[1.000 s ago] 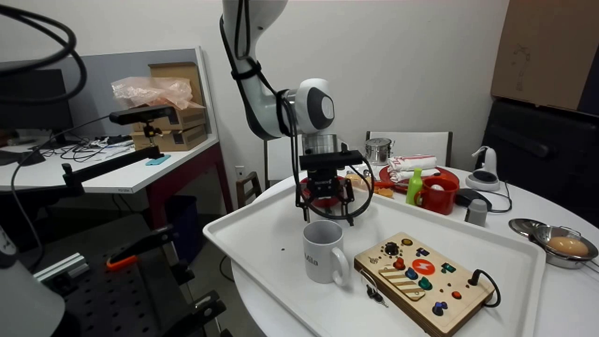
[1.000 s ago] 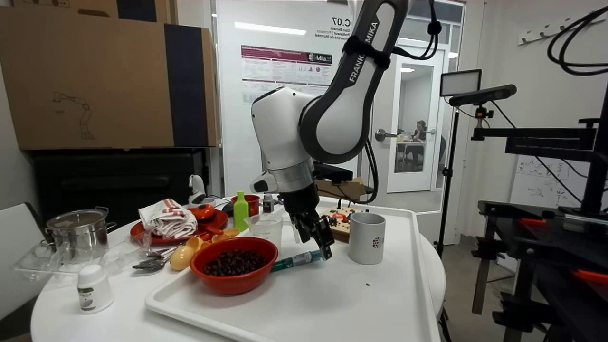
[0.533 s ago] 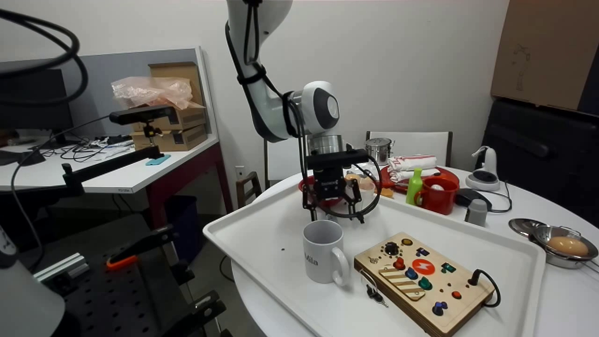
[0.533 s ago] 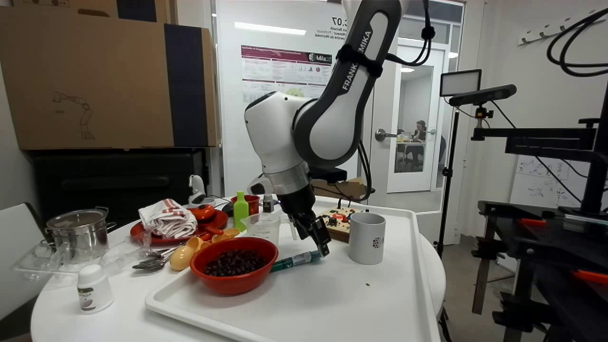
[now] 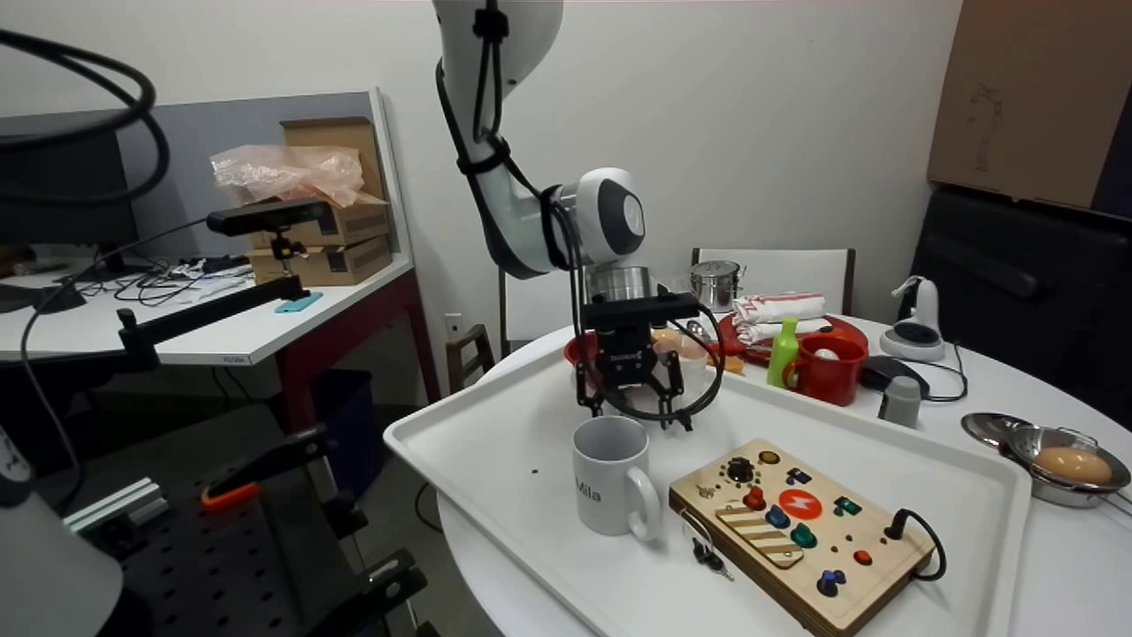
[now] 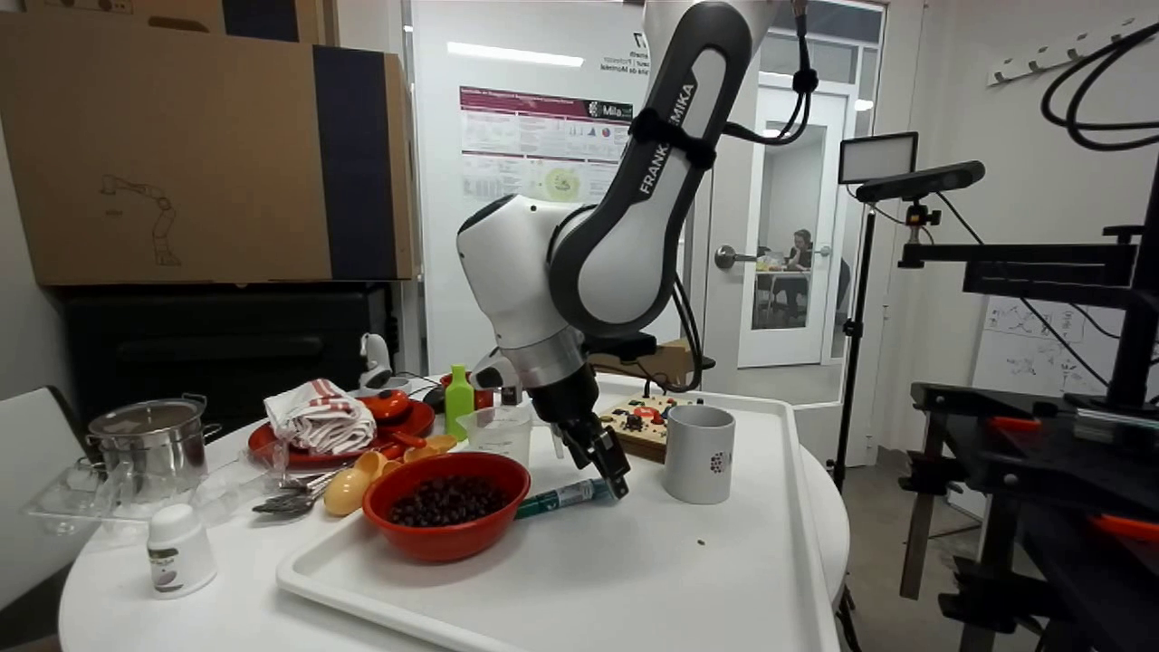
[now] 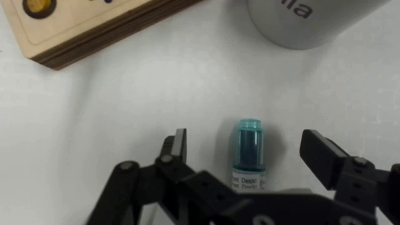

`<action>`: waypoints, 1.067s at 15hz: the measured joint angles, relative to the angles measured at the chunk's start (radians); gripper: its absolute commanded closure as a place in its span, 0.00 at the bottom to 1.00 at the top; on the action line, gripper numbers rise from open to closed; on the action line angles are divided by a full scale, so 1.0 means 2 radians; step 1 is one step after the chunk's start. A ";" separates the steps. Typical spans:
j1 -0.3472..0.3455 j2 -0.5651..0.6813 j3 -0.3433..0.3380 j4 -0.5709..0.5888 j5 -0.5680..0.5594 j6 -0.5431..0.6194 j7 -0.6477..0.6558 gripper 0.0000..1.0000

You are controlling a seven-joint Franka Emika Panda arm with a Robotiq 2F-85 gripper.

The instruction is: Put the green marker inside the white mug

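The green marker [image 6: 563,498] lies flat on the tray, one end beside the red bowl. In the wrist view its teal end [image 7: 251,147] lies between the two fingers, apart from both; a label is partly hidden by the gripper body. My gripper [image 7: 245,136] is open, with nothing held. It hangs low over the marker's end in an exterior view [image 6: 607,475]. The white mug [image 5: 610,487] stands upright on the tray close by, its end also in the wrist view [image 7: 297,26]. In the other exterior view, the marker is hidden behind mug and gripper.
The tray [image 5: 495,451] has a raised rim. A wooden button box [image 5: 738,540] lies beside the mug. A red bowl [image 6: 444,539] of dark beans, a clear measuring cup [image 6: 502,439] and a green bottle [image 6: 459,403] stand near the arm.
The arm has lowered and shifted slightly, bringing the gripper over the marker's end. The fingers stay open. The marker and the mug have not moved.
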 measured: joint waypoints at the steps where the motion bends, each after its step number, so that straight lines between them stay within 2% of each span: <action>1: 0.000 0.003 0.000 0.004 0.000 -0.002 0.000 0.44; 6: 0.003 0.009 0.000 0.014 0.000 -0.010 0.000 0.81; 8: 0.004 0.010 0.000 0.017 -0.001 -0.012 0.000 0.92; 10: 0.004 0.010 0.000 0.019 -0.003 -0.014 0.000 0.87; 16: 0.005 0.010 0.000 0.022 -0.007 -0.015 0.000 0.87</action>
